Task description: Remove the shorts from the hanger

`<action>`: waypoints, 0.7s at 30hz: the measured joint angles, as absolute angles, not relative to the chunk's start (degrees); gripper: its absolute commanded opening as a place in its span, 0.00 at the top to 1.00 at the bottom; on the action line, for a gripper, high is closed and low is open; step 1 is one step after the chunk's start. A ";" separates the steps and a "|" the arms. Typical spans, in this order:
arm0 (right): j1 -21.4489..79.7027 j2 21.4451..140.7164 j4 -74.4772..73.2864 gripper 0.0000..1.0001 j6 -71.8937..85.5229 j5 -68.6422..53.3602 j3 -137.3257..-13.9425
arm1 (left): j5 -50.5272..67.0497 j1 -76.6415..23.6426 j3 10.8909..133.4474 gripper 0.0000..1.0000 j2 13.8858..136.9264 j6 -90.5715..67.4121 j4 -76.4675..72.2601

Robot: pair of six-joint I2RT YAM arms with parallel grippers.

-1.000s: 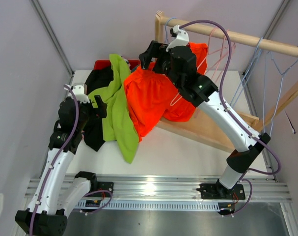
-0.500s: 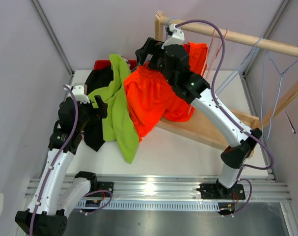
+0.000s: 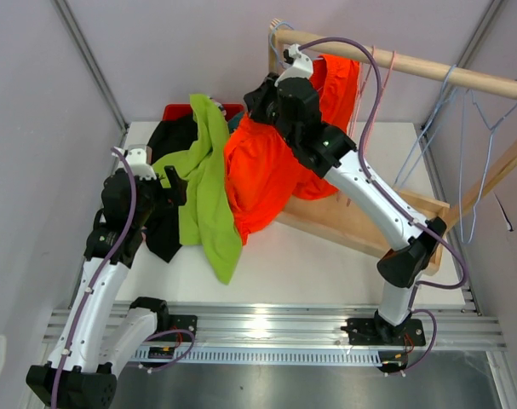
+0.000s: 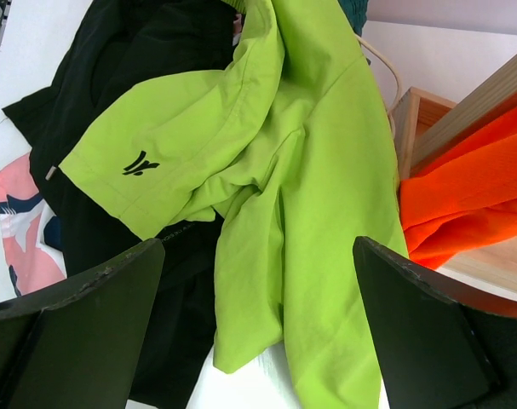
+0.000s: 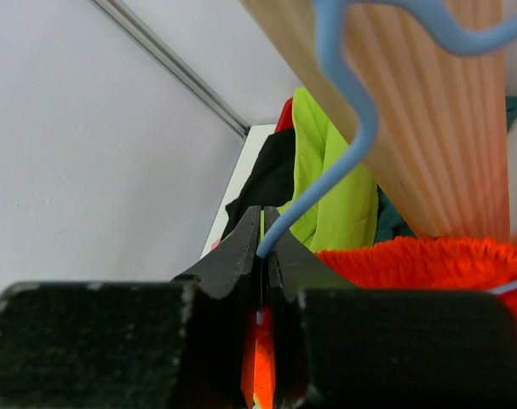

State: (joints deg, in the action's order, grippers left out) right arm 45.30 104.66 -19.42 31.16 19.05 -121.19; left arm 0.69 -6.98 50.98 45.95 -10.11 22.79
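Note:
The orange shorts (image 3: 267, 170) hang on a blue wire hanger (image 5: 350, 141) whose hook sits over the left end of the wooden rail (image 3: 411, 64). My right gripper (image 5: 263, 215) is up at that end of the rail, shut on the hanger's wire just above the orange waistband (image 5: 411, 260). In the top view it shows as the right gripper (image 3: 260, 95). Lime green shorts (image 4: 309, 170) lie over black shorts (image 4: 139, 51) on the table, with a pink patterned pair (image 4: 20, 221) under them. My left gripper (image 4: 258, 341) hovers open above the lime green pair, holding nothing.
Several bare wire hangers (image 3: 462, 128) dangle from the rail on the right. The rack's slanted wooden base (image 3: 360, 226) crosses the table under the orange shorts. A red item (image 3: 177, 111) lies behind the pile. Grey walls close in on both sides.
My right gripper moved left along the rail, then closed on the blue hanger's wire. The orange shorts' left side shifted slightly right. The left arm stayed still.

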 measured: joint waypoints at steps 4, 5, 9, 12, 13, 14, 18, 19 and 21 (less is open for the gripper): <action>45.25 102.91 -19.62 1.00 31.57 18.83 -119.83 | 0.71 -6.98 50.98 0.01 45.93 -10.09 22.74; 45.32 102.10 -19.81 1.00 31.81 18.57 -119.20 | 0.80 -7.01 50.98 0.01 45.82 -10.07 22.74; 45.54 97.27 -20.69 1.00 33.08 16.93 -116.25 | 1.83 -8.58 50.92 0.01 44.82 -9.72 22.09; 45.69 93.08 -21.37 1.00 34.33 14.92 -114.74 | 2.42 -14.00 52.51 0.01 44.38 -8.25 22.39; 45.69 91.48 -21.32 1.00 34.96 13.98 -114.37 | 3.11 -16.08 53.36 0.01 44.27 -7.53 22.22; 45.69 89.86 -21.28 1.00 35.59 13.06 -113.93 | 4.27 -17.63 54.04 0.01 44.03 -6.98 21.78; 45.69 83.79 -21.06 1.00 38.94 9.54 -112.07 | 14.04 -21.78 55.18 0.01 41.04 -6.13 17.63; 45.74 82.41 -20.67 1.00 39.83 8.75 -111.35 | 16.86 -22.20 55.18 0.01 39.90 -6.42 15.99; 45.93 80.12 -20.08 1.00 41.28 7.38 -109.86 | 21.78 -22.65 54.89 0.01 37.89 -7.73 12.38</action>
State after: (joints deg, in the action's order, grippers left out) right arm 45.93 80.12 -20.08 41.28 7.38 -109.86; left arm 21.78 -22.65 54.89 37.89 -7.73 12.38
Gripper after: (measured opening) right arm 0.055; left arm 0.994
